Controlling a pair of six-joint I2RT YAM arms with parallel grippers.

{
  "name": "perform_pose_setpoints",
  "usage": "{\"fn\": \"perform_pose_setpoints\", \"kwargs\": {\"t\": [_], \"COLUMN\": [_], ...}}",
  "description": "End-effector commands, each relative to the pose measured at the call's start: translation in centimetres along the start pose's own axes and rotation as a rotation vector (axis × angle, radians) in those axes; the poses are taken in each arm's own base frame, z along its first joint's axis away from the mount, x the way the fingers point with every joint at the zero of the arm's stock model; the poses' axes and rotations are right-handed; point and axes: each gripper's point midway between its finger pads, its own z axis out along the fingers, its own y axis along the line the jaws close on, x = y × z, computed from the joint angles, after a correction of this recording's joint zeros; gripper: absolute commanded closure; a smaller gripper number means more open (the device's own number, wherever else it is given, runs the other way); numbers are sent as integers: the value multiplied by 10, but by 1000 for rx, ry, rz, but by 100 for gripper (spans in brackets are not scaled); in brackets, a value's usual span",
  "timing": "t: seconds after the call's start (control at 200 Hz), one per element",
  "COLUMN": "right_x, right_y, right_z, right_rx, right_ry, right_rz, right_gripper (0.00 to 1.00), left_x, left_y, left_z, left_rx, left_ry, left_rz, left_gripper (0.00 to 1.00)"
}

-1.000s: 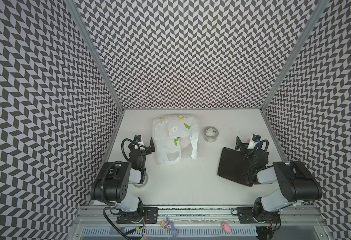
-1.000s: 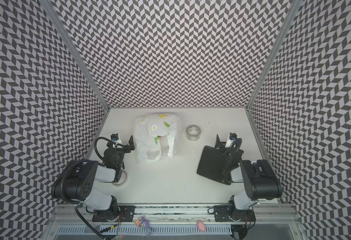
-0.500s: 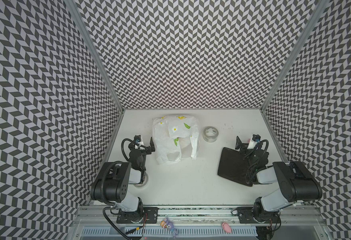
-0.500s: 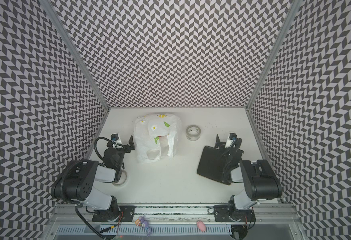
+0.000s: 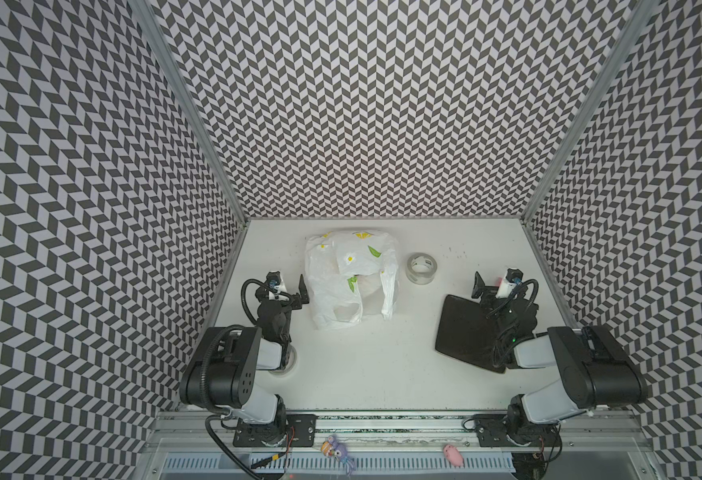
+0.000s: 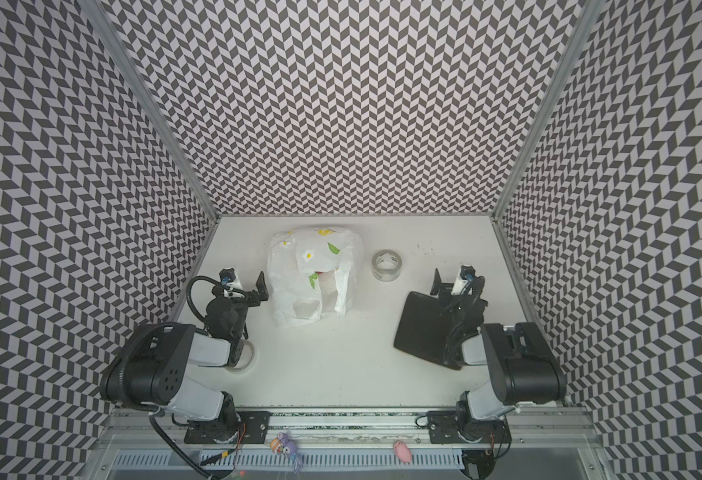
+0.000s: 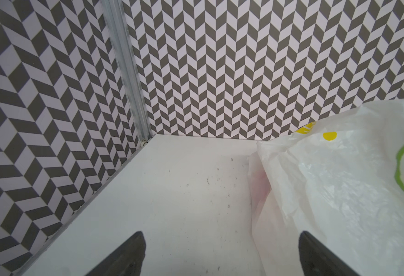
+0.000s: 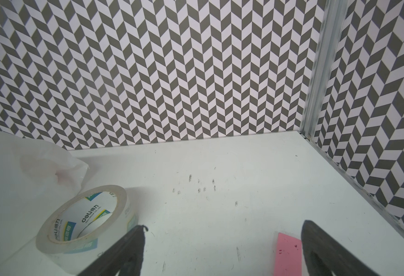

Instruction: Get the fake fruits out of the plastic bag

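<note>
Plainly the task stands at its opening step, with no fruit out. The thin, crinkly white plastic bag [image 5: 341,291], printed with lemon slices and green leaves, lies slumped toward the back of the white surface [image 5: 382,374], its loop handles turned toward the robot. The small glossy fake fruits [image 7: 260,188] are inside it, showing only as a faint red blush through the film; how many I cannot tell. The left gripper [image 7: 220,241] hovers just beside the bag's left edge, jaws spread wide and empty. The right gripper [image 8: 223,229] is likewise spread and empty, near a clear roll of tape [image 5: 422,268] and a flat black pad [image 5: 461,332]. Next, I judge, one gripper must pinch a handle to hold the mouth open while the other reaches in.
</note>
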Motion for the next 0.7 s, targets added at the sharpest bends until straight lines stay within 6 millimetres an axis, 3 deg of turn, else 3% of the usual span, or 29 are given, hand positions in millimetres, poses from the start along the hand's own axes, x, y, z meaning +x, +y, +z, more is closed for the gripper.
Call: {"fn": "perform_pose_setpoints", "kwargs": {"t": [0.0,0.2,0.365,0.571,0.696], "right_x": [-48,-106,-115,-110,-91], "right_y": [7,30,64,140,189], "right_z": [4,1,-5,-39,-72], "right_rx": [-12,-126,-284,-496,-621], "right_ry": [-55,-52,114,269,367], "right_rz": [9,186,357,292,240], "right_gripper": [1,4,7,4,2], "left_x": [-41,-101,-128,-123,-115], "left_y": [11,17,-10,-61,-84], "left_z": [-13,-27,-29,-44,-65], "left_rx": [-54,-103,60,280,326], "left_ry": [-102,-161,-82,156,254], "left_rz": [-30,-169,-348,-428,-420], "left_gripper": [0,0,0,0,1]}}
